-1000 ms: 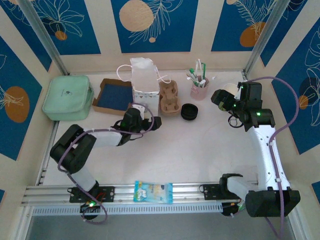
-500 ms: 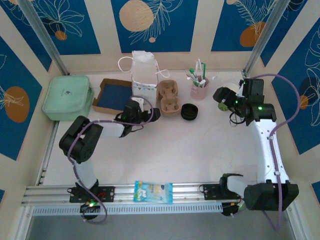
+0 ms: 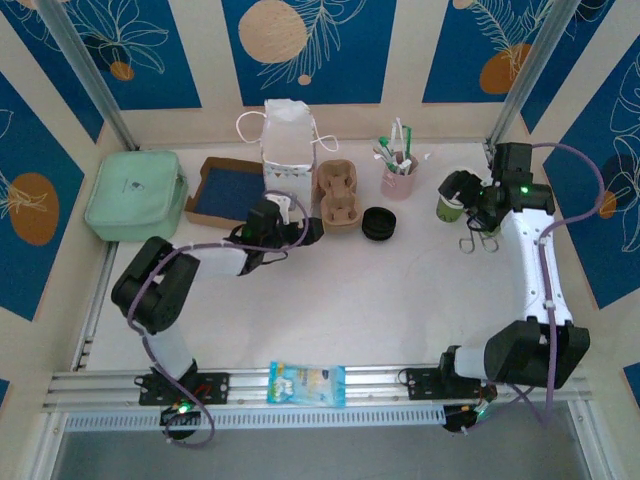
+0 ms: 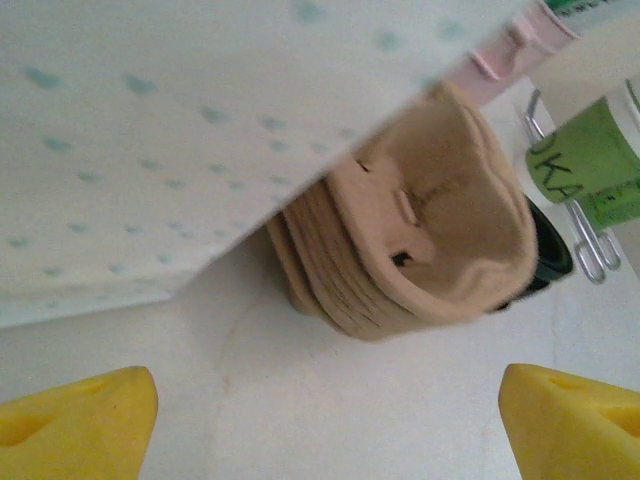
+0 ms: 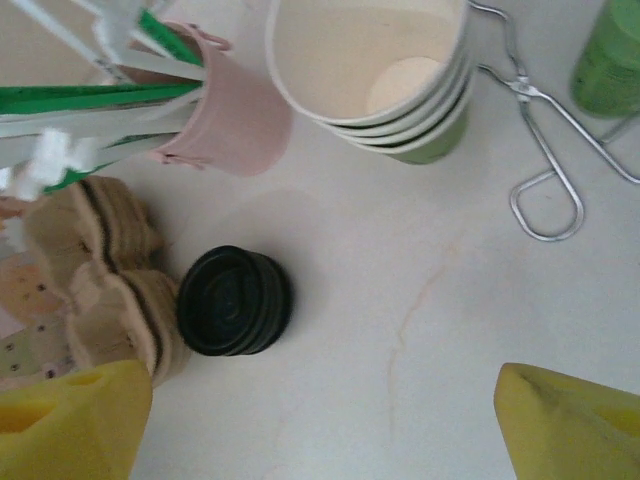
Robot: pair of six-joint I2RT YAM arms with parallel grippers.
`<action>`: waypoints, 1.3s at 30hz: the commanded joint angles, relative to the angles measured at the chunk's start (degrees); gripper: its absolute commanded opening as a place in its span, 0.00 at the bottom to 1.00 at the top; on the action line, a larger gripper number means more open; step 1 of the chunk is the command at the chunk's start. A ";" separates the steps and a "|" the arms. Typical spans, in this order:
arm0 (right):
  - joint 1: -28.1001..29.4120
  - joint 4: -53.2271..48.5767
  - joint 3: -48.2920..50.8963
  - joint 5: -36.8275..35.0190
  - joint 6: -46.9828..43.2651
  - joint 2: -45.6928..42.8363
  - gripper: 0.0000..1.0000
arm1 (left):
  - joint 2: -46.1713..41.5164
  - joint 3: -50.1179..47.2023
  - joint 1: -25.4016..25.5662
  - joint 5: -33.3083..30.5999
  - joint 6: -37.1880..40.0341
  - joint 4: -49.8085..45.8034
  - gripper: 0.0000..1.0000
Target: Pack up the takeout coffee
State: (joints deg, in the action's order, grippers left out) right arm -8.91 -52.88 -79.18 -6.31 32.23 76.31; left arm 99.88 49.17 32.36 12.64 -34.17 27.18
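Right of the paper bag [image 3: 285, 150], the cups [image 5: 375, 70] stand stacked, the lids [image 5: 235, 300] lie apart, left gripper [image 4: 325, 420] and right gripper [image 5: 322, 418] hang spread and empty; packing appears not begun.

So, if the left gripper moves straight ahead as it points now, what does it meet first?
Probably the stack of pulp cup carriers, just right of the white paper bag; depth is unclear.

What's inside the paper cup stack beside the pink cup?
Nothing: the top cup of the paper cup stack shows bare cream walls and bottom, no lid. The black lids sit apart on the table. The cups nested below it are covered inside.
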 commanded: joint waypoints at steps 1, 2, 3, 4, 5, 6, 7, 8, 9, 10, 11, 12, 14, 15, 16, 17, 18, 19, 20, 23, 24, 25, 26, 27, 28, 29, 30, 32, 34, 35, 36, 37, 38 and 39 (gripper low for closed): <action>-1.32 -4.47 -3.01 -3.32 1.77 2.23 0.90 | -5.46 -1.86 1.88 0.67 1.97 -3.63 0.89; -1.82 -4.97 -3.76 -3.34 1.95 3.13 0.90 | -6.67 -2.37 2.23 0.49 2.34 -4.45 0.89; -2.30 -5.29 -4.48 -3.29 1.90 3.94 0.90 | -8.09 -3.05 2.59 0.37 2.81 -5.25 0.89; -2.65 -5.22 -4.97 -3.24 1.79 4.50 0.89 | -9.48 -3.73 2.86 0.23 3.20 -5.99 0.89; -2.90 -5.00 -5.21 -3.19 1.93 4.91 0.89 | -10.79 -4.26 3.04 0.28 3.51 -6.60 0.89; -3.19 -4.47 -5.46 -2.91 2.20 5.19 0.88 | -12.29 -4.96 3.15 0.09 3.85 -7.38 0.89; -3.39 -3.85 -5.48 -2.31 2.31 5.44 0.86 | -13.81 -5.60 3.15 -0.16 4.15 -8.24 0.89; -3.56 -3.25 -5.47 -1.98 2.48 5.56 0.86 | -15.33 -6.07 3.24 -0.38 4.49 -9.02 0.89; -3.57 -2.71 -5.61 -2.08 2.72 5.87 0.85 | -16.93 -6.72 3.23 -0.64 4.81 -9.84 0.89; -3.74 -2.49 -5.88 -2.28 2.75 6.40 0.85 | -18.51 -7.31 3.24 -0.93 5.03 -10.69 0.89; -3.83 -2.53 -6.32 -2.66 2.75 7.09 0.84 | -19.83 -7.69 3.38 -1.27 5.29 -11.48 0.89; -4.03 -2.85 -7.05 -3.23 2.85 8.00 0.82 | -21.28 -8.07 3.56 -1.75 5.71 -12.51 0.89; -4.35 -3.67 -8.70 -3.72 2.79 9.94 0.77 | -23.89 -8.72 3.75 -3.11 6.67 -14.85 0.89; -4.44 -4.01 -9.54 -4.08 2.82 10.86 0.76 | -25.21 -9.06 3.72 -3.85 7.26 -15.97 0.90; -4.45 -4.15 -10.12 -4.35 2.91 11.53 0.76 | -26.39 -9.32 3.76 -4.32 7.72 -16.92 0.90; -4.45 -4.16 -10.64 -4.52 2.93 12.19 0.75 | -27.49 -9.65 3.76 -4.83 8.22 -17.99 0.90; -4.41 -4.16 -11.09 -4.79 3.02 12.80 0.75 | -28.67 -9.86 3.74 -5.21 8.79 -19.10 0.90; -4.45 -4.24 -11.39 -5.04 3.10 13.25 0.74 | -29.57 -9.96 3.76 -5.67 9.25 -19.98 0.90; -4.45 -4.25 -11.79 -5.19 3.10 13.72 0.74 | -30.55 -10.21 3.76 -6.05 9.47 -20.99 0.90; -4.52 -4.41 -12.97 -5.55 3.02 15.40 0.71 | -33.20 -11.09 3.70 -6.80 9.59 -22.62 0.90; -4.49 -4.49 -13.60 -5.73 3.02 16.11 0.70 | -34.02 -11.42 3.76 -6.93 9.49 -23.10 0.90; -4.47 -4.52 -13.95 -5.63 2.95 16.59 0.68 | -34.73 -11.76 3.76 -7.02 9.39 -23.40 0.91; -4.46 -4.72 -14.67 -5.54 2.97 17.20 0.66 | -35.60 -12.01 3.74 -7.19 9.28 -23.81 0.90; -4.45 -4.77 -15.24 -5.40 3.14 17.84 0.64 | -36.46 -12.37 3.74 -7.41 9.14 -24.19 0.91; -4.45 -4.77 -15.73 -5.08 3.20 18.45 0.63 | -37.17 -12.43 3.75 -7.63 9.17 -24.63 0.91; -4.37 -4.77 -16.32 -4.99 3.27 19.05 0.63 | -37.99 -12.59 3.74 -7.96 9.11 -25.25 0.91; -4.20 -4.86 -16.86 -5.10 3.28 19.58 0.62 | -38.78 -12.61 3.76 -8.24 9.08 -25.93 0.91; -3.93 -5.16 -17.80 -5.30 3.30 20.85 0.62 | -40.26 -12.83 3.72 -8.81 9.23 -27.01 0.91; -3.75 -5.53 -18.70 -6.09 3.24 22.01 0.58 | -41.47 -12.81 3.76 -9.37 9.21 -28.15 0.91; -3.66 -5.56 -19.00 -6.42 3.29 22.49 0.58 | -42.13 -12.88 3.76 -9.56 9.23 -28.54 0.91; -3.66 -5.56 -19.30 -6.46 3.28 23.09 0.58 | -42.73 -13.03 3.75 -9.65 9.23 -29.00 0.91; -3.62 -5.73 -19.68 -6.49 3.28 23.55 0.57 | -43.20 -13.04 3.69 -9.66 9.15 -29.38 0.91; -3.53 -5.97 -20.10 -6.55 3.28 24.06 0.57 | -43.79 -13.05 3.76 -9.74 9.13 -29.76 0.91; -3.41 -6.24 -20.57 -6.72 3.22 24.60 0.58 | -44.25 -13.14 3.76 -9.83 9.05 -30.19 0.92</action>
State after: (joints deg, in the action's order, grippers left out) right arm -12.78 -56.95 -97.62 -12.10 35.16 99.66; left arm 57.36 36.75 35.77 4.10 -26.39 -0.54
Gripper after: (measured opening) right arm 0.575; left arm 0.915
